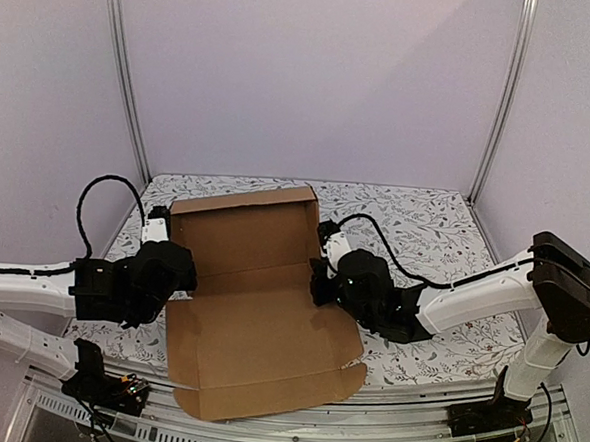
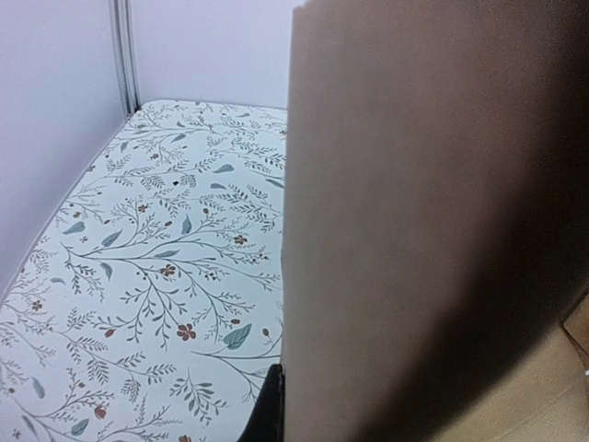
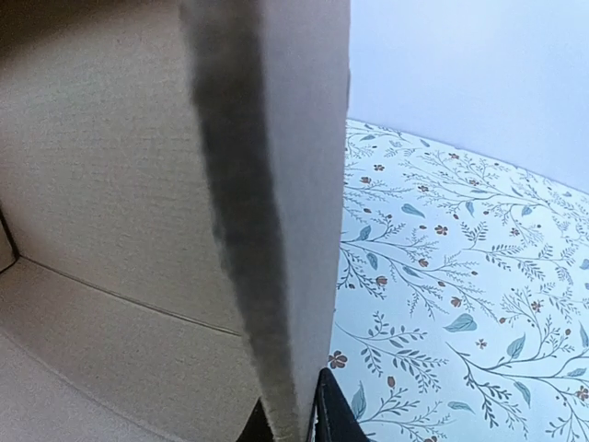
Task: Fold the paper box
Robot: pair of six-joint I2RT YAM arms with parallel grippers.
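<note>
The paper box [image 1: 254, 319], plain brown cardboard, lies open in the middle of the table with its back panel and both side walls raised and its front flap flat toward the near edge. My left gripper [image 1: 179, 271] is shut on the left side wall [image 2: 423, 230]; one black finger [image 2: 267, 416] shows outside the wall and the other is hidden behind it. At the right side wall [image 3: 267, 184], my right gripper [image 3: 299, 425] is closed on the wall's edge, with a black finger [image 3: 337, 419] pressed against its outer face.
A floral-patterned tablecloth [image 1: 425, 229] covers the table. Metal posts [image 1: 127, 70] stand at the back corners against pale walls. Black cables [image 1: 91, 204] loop off both arms. The box's front flap reaches the table's near edge [image 1: 293, 421].
</note>
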